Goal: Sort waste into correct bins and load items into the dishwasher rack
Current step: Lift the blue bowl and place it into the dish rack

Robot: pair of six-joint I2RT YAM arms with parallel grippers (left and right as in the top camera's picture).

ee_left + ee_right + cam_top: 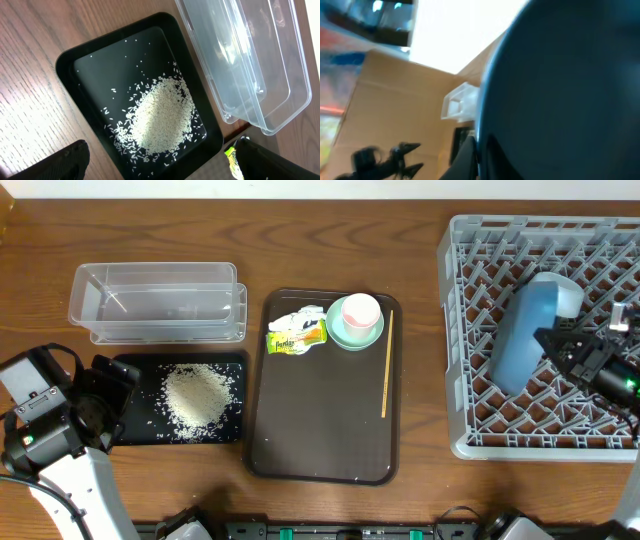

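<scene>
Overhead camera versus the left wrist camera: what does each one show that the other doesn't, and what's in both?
Only overhead: the rack with the plate held over it by the right gripper, and the brown tray carrying the cup, mint bowl and a chopstick. Only the left wrist: nothing. Both: the left gripper's fingers, the black tray holding the rice, the tub beside it, and the wrapper, which is just a sliver at the wrist view's edge.

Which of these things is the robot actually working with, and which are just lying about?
Job: rice, wrapper, black tray, clear tub, blue plate, light blue bowl, mint bowl, pink cup, rack.
Lying about: brown serving tray, wooden stick.
</scene>
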